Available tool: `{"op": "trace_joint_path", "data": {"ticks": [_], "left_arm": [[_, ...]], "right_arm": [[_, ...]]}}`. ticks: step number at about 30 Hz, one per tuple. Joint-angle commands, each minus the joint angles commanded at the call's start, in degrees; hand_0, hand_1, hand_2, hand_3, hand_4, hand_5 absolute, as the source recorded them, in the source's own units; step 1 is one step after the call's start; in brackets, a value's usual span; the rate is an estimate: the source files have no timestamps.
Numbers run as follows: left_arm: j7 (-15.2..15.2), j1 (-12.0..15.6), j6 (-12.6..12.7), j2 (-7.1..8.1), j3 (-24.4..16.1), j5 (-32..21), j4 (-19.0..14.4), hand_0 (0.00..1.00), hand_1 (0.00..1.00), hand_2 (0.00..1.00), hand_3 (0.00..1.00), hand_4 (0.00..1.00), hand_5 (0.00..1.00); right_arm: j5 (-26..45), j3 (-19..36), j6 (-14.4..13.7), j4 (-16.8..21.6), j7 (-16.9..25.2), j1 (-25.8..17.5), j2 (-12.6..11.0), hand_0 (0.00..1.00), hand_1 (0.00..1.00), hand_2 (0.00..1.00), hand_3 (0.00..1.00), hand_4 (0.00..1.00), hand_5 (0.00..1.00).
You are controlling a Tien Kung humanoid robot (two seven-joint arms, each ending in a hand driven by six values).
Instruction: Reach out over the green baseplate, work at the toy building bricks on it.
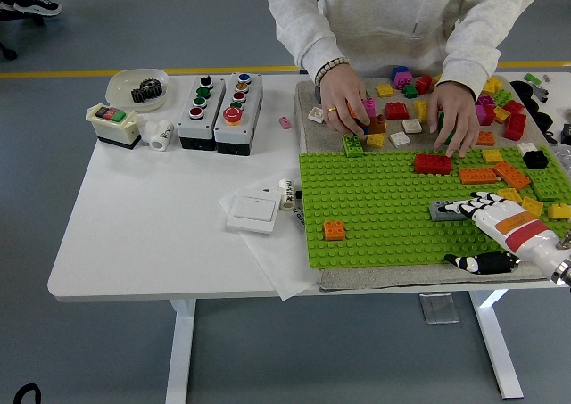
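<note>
button boxes (219, 102) | wall switch (253, 212) | gear dish (136, 88) | paper sheet (278, 261)

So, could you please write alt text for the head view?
The robot's right hand rests open by a grey brick on the green baseplate. A person's hands sort loose bricks beyond it.

- Baseplate (384, 217): bright green, studded all over.
- Near-left brick (335, 230) on it: orange.
- Brick (433, 163) at its far edge: red.
- Right-side brick (443, 211): grey.
- Robot's right hand (486, 230): white with black-and-white striped fingers (473, 261), orange and red bands at the wrist.
- Person's sleeves (308, 34): pale grey.
- Table (143, 234): white.
- Switch (253, 211) on paper, near left: white.
- Loose bricks (397, 110) at far side: yellow, red, magenta, green, blue.
</note>
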Motion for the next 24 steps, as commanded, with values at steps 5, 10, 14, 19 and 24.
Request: {"op": "trace_joint_path", "data": {"ticks": [5,10,14,19,24], "left_arm": [[0.07,0.05,-0.02,-0.05,-0.15,0.19,-0.01,0.757,0.759,0.764,0.61,0.689,0.601],[0.13,0.08,-0.07,-0.05,-0.21,0.38,-0.04,0.757,0.759,0.765,0.609,0.689,0.601],[0.15,0.09,-0.11,-0.03,-0.3,0.52,-0.03,0.757,0.759,0.763,0.609,0.689,0.601],[0.17,0.07,-0.16,0.03,-0.31,0.55,-0.04,0.757,0.759,0.763,0.609,0.689,0.601],[0.16,0.05,-0.21,0.05,-0.32,0.54,-0.03,0.757,0.758,0.762,0.609,0.689,0.6]], "right_arm": [[0.13,-0.28,0.06,0.3,0.02,0.1,0.1,0.928,0.83,0.837,0.85,0.827,0.557],[0.15,-0.53,0.05,0.3,-0.03,0.2,0.1,0.93,0.831,0.837,0.851,0.828,0.557],[0.2,-0.59,-0.01,0.25,-0.04,0.3,-0.01,0.931,0.832,0.837,0.852,0.829,0.557],[0.22,-1.06,0.04,0.31,-0.09,0.66,-0.13,0.931,0.832,0.837,0.852,0.829,0.557],[0.09,-1.93,0.15,0.07,-0.28,0.98,-0.28,0.931,0.833,0.837,0.852,0.829,0.557]]}}
